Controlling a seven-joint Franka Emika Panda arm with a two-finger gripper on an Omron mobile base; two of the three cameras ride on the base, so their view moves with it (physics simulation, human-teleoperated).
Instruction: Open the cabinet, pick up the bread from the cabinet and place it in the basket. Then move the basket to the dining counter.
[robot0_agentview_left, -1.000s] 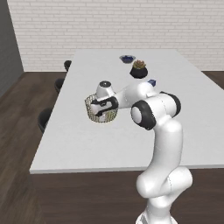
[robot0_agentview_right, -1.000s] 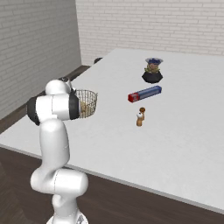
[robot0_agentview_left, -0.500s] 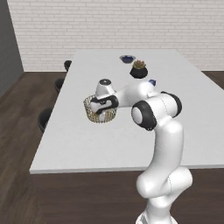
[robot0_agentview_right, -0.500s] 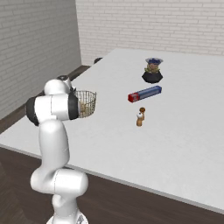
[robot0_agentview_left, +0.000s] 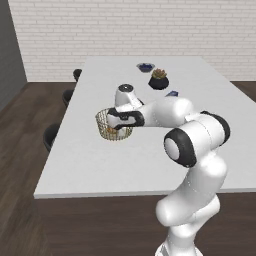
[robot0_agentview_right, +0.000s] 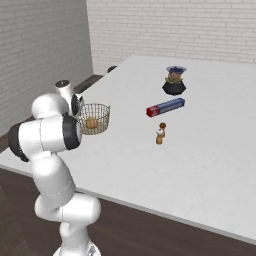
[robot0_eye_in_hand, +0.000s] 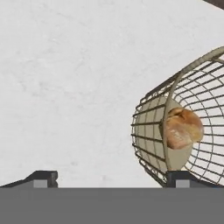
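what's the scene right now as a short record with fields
surface: dining counter, white top
basket: wire basket standing on the counter near its left edge
bread: bread inside the basket
gripper: gripper open, one finger by the basket wall
other items: plant pot, blue box, small shaker

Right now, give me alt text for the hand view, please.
A wire basket rests on the white dining counter with the bread inside. The open gripper has one fingertip beside the basket's wall.
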